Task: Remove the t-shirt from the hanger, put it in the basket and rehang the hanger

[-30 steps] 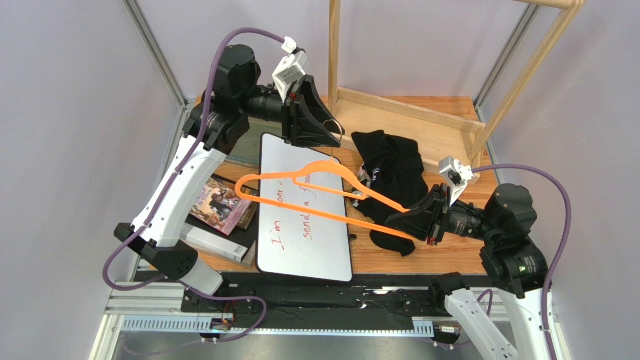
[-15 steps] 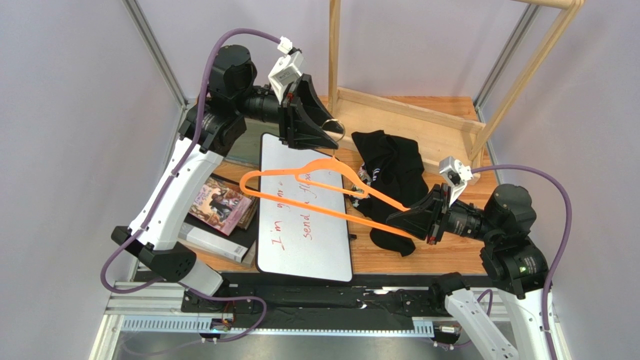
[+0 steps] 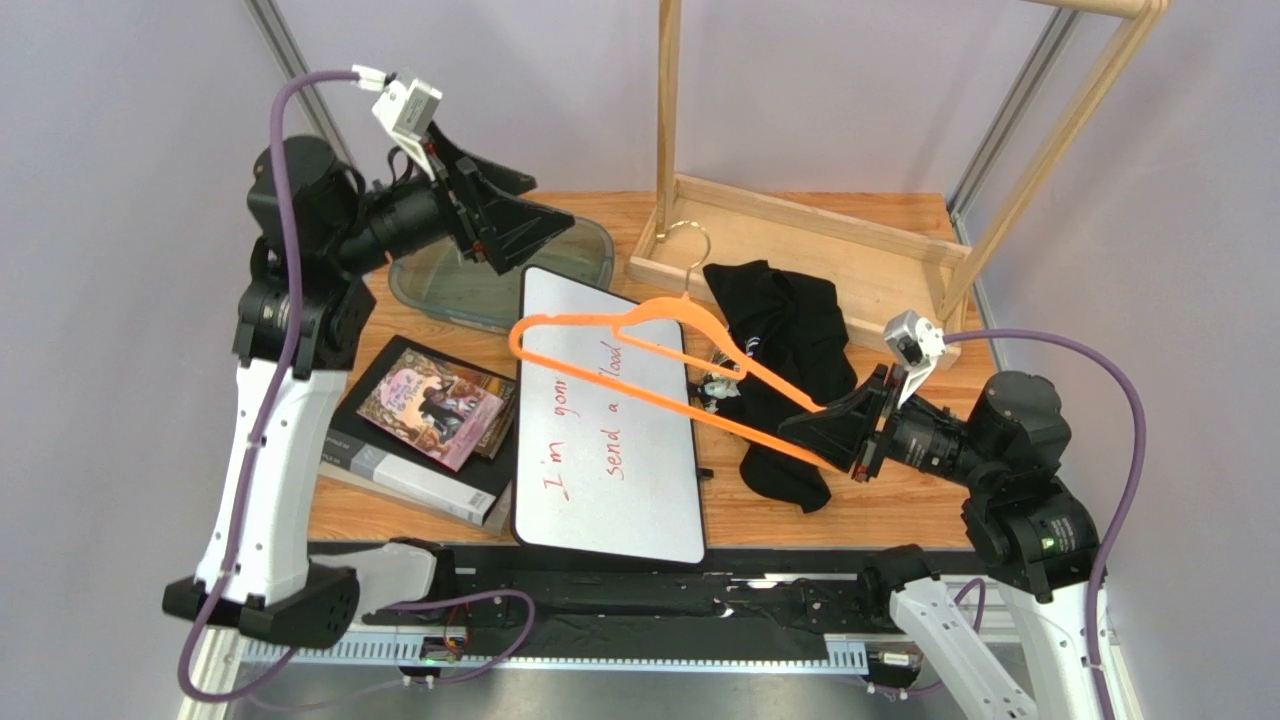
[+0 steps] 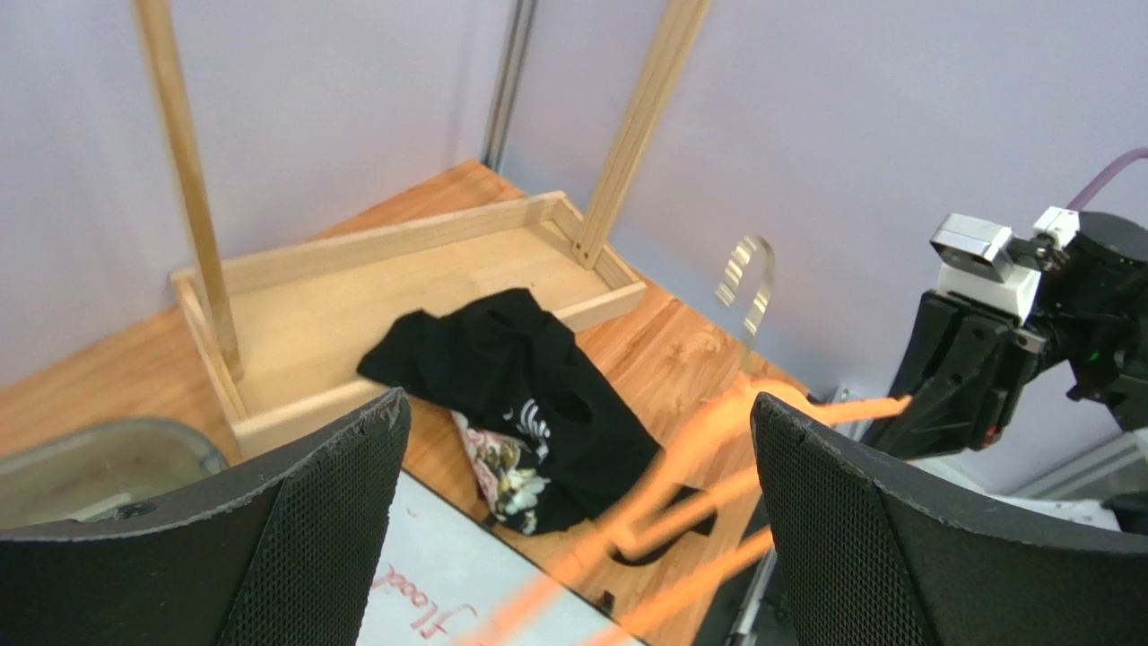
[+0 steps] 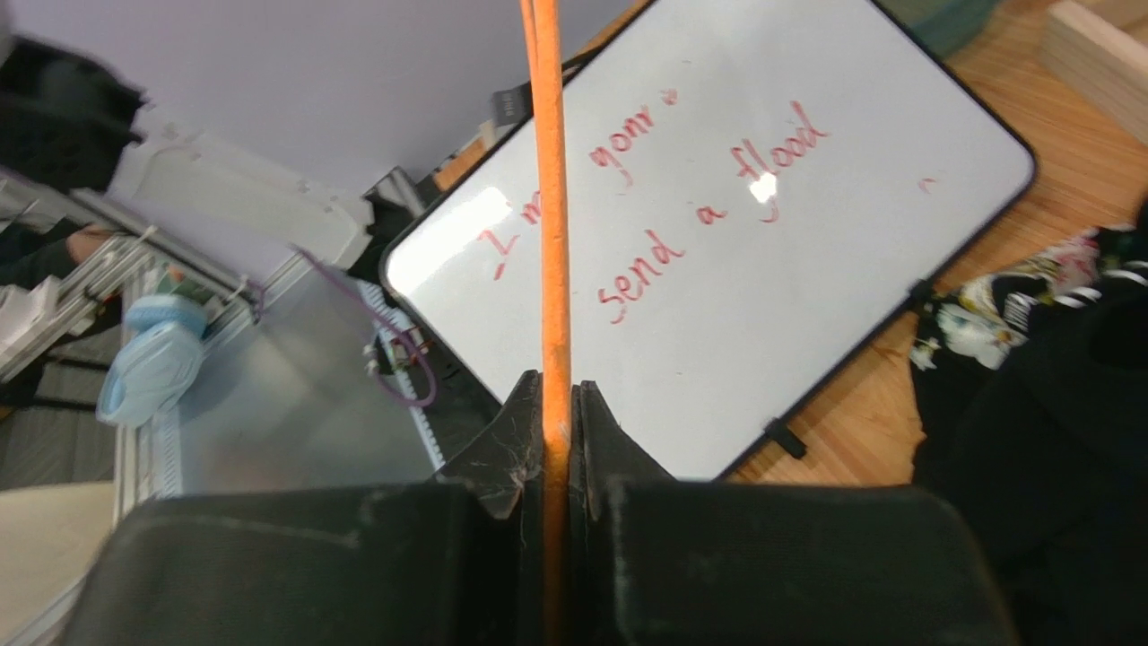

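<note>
The black t-shirt (image 3: 784, 348) lies in a crumpled heap on the table, off the hanger, its floral print showing at the edge (image 4: 505, 464). The orange hanger (image 3: 586, 318) hangs in the air over the whiteboard, with its silver hook (image 3: 691, 248) pointing toward the rack. My right gripper (image 3: 819, 428) is shut on the hanger's right end, and the thin orange bar (image 5: 550, 202) runs straight out from between its jaws (image 5: 555, 404). My left gripper (image 3: 549, 203) is wide open and holds nothing. It sits raised at the back left, well away from the hanger (image 4: 701, 444).
A whiteboard (image 3: 609, 450) with red writing lies in the middle. Stacked books (image 3: 428, 413) sit at the left, and a glass dish (image 3: 451, 285) lies under the left gripper. The pale wooden rack's base (image 3: 842, 225) and posts stand at the back.
My left gripper has opened, let go of the hanger's hook and swung back to the left. The hanger has shifted slightly right and now hangs from the right gripper alone.
</note>
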Controlling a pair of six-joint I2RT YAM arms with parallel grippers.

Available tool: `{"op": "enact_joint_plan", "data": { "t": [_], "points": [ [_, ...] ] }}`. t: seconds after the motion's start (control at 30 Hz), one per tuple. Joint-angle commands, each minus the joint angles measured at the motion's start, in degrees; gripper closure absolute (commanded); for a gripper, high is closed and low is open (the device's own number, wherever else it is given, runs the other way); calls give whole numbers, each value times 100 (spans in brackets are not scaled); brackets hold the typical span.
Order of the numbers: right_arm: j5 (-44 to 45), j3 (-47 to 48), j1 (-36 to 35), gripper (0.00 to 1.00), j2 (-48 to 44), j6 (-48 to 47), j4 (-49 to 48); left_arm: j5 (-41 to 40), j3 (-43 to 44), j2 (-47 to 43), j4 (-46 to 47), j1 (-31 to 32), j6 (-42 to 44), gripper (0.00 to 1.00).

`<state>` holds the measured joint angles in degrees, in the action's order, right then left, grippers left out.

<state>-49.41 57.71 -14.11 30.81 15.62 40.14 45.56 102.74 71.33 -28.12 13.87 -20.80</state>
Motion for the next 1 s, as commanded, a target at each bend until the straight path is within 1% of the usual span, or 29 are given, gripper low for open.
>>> {"op": "enact_joint_plan", "data": {
  "t": [0.0,0.03,0.07,0.1,0.13,0.17,0.2,0.23,0.27,0.3,0.33,0.37,0.4,0.43,0.5,0.57,0.6,0.67,0.7,0.73,0.87,0.97],
  "points": [
    [2251,407,-22,100,144,47,160,-891,-955,-925,340,19,-783,1],
    [2652,608,-22,100,214,21,230,-700,-1218,-1076,542,19,-916,1],
    [3038,723,-22,100,285,3,309,-585,-1700,-1217,962,19,-1039,1],
    [3721,828,-13,100,338,11,301,-479,-1939,-1470,1158,19,-1354,2],
    [4024,1064,-22,100,460,-6,267,-252,-2177,-1586,1368,19,-1566,2],
    [4305,1180,-22,100,522,-32,162,-93,-2692,-1683,2006,19,-1829,2],
    [4856,1320,-22,100,592,-58,82,57,-2950,-1823,2395,54,-2441,3],
    [5157,1417,-13,100,741,-94,-14,345,-3170,-1859,2747,168,-2673,3],
    [5378,1636,-22,100,821,-120,-189,418,-3381,-1877,3107,256,-2797,3],
    [5780,1742,-13,100,935,-190,-269,436,-3401,-1903,3041,379,-2720,4],
    [5976,1865,-22,100,1136,-217,-313,219,-3383,-1930,2866,693,-2571,4],
    [6161,2084,-13,100,1242,-243,-418,16,-3348,-1965,2369,888,-2404,4],
    [6484,2138,-22,100,1330,-269,-515,-168,-3357,-2017,2207,1081,-2159,4],
    [6618,2217,-13,100,1392,-278,-586,-414,-3383,-2035,2127,1466,-2078,4],
    [6855,2401,-13,100,1621,-296,-805,-539,-3436,-2018,2047,1906,-1999,4],
    [6970,2507,13,100,1831,-287,-928,-767,-3532,-2026,2065,2163,-1946,4],
    [7058,2656,57,100,1919,-287,-955,-855,-3567,-2035,2065,2408,-1928,5],
    [7077,2797,136,100,2078,-261,-990,-1101,-3690,-2035,2082,2655,-1902,5],
    [7077,2911,206,100,2218,-243,-982,-1180,-3743,-2018,2117,2882,-1910,5],
    [7085,2964,242,100,2271,-235,-999,-1320,-3848,-2009,2222,2989,-1937,5],
    [7085,3176,452,100,2570,-208,-1070,-1471,-3885,-1834,2372,3455,-1946,6],
    [6884,3299,821,100,2764,-60,-1070,-1550,-3762,-1640,2311,3754,-1832,7]
  ]
}}
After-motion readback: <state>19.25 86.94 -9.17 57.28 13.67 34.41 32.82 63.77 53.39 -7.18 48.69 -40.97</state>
